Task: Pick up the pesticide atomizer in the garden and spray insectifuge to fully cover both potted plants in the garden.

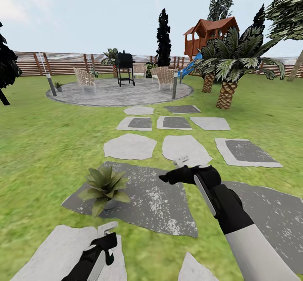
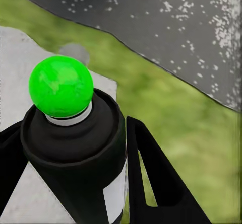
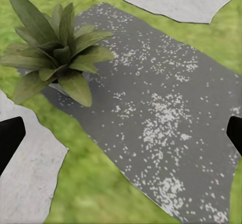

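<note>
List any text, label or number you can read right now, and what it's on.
None legible.
White label on the pesticide atomizer held in the left pincer: blank in the part that shows, no print readable.
Potted plant, its pot, stone paving, playhouse, grill: no writing visible.

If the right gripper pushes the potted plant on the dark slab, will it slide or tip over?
The potted plant probably tips rather than slides: its leaves spread far wider than the small grey pot. The dark slab looks rough, so sliding seems harder. The leaves likely bend when pushed.
</note>
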Motion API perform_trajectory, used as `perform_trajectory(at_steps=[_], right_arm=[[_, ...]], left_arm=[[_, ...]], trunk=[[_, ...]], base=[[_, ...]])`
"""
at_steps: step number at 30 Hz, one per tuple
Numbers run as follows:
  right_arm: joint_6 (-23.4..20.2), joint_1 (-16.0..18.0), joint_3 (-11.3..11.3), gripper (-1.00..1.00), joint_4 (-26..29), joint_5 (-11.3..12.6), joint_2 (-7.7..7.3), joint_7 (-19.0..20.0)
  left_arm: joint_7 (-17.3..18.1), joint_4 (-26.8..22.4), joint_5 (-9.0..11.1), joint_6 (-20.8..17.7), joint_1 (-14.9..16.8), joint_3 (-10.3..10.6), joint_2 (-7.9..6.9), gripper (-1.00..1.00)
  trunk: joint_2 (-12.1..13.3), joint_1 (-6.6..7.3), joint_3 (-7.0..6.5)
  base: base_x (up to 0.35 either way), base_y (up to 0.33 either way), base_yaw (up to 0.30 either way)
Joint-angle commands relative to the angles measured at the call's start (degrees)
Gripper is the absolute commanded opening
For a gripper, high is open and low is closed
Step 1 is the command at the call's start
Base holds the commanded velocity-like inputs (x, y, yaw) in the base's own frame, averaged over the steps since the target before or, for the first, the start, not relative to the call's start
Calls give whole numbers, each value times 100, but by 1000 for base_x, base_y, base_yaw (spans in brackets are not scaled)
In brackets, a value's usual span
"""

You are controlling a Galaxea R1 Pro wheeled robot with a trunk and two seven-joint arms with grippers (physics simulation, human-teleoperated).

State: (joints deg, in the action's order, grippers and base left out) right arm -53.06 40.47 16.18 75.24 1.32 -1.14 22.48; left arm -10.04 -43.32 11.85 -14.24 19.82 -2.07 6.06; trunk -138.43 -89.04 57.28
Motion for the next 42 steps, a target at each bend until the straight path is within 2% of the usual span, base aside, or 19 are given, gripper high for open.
perform_trajectory(at_steps=[1,4,7,8,12,13,28,32,34,36,37,38,40,41,42], right_arm=[[-1,2,3,100,19,0,0,1],[-2,-2,7,100,96,0,-7,1],[-3,0,14,100,122,0,-40,1],[-33,-4,17,100,163,7,-58,2],[-13,-4,17,100,120,13,-35,-2],[-61,-4,-250,100,138,-2,-47,-435],[-55,-3,-255,100,165,0,-52,-431],[-59,-4,-240,100,163,1,-27,-429],[-65,-4,-245,100,167,7,-38,-422],[-70,-4,-253,100,165,8,-50,-415],[-72,-3,-254,100,161,12,-51,-410],[-68,-3,-250,100,138,14,-48,-415],[-67,-4,-253,100,130,12,-51,-413],[-66,-4,-254,100,127,11,-51,-412],[-65,-4,-255,100,124,9,-52,-412]], left_arm=[[-11,11,11,28,8,-5,0,-100],[-147,27,24,205,20,-20,-5,-100],[-172,71,-7,651,22,2,-4,-100],[-183,234,-25,637,27,12,-7,-100],[-187,238,1,620,24,8,-16,-100],[-232,420,494,611,118,-145,-21,-100],[-209,424,444,639,140,-120,-48,-100],[-263,360,418,931,144,-106,-19,-100],[-559,-29,429,910,125,-112,-6,-100],[-1236,-579,432,757,32,-101,2,-100],[-1552,-774,434,670,-34,-32,27,-100],[-1796,-922,457,609,-85,244,52,-100],[-1890,-975,493,581,-103,429,66,-100],[-1902,-982,521,568,-106,453,67,-100],[-1908,-999,707,425,-108,488,68,-100]], trunk=[[0,0,0],[0,0,0],[0,0,0],[0,0,0],[0,0,0],[0,0,0],[0,0,0],[0,0,0],[0,0,0],[0,0,0],[0,0,0],[0,0,0],[0,0,0],[0,0,0],[0,0,0]], base=[[0,0,0],[0,0,0],[13,2,0],[67,0,0],[18,0,0],[0,0,0],[0,0,0],[0,0,0],[0,0,0],[0,0,0],[0,0,0],[0,0,0],[0,0,0],[0,0,0],[0,0,0]])
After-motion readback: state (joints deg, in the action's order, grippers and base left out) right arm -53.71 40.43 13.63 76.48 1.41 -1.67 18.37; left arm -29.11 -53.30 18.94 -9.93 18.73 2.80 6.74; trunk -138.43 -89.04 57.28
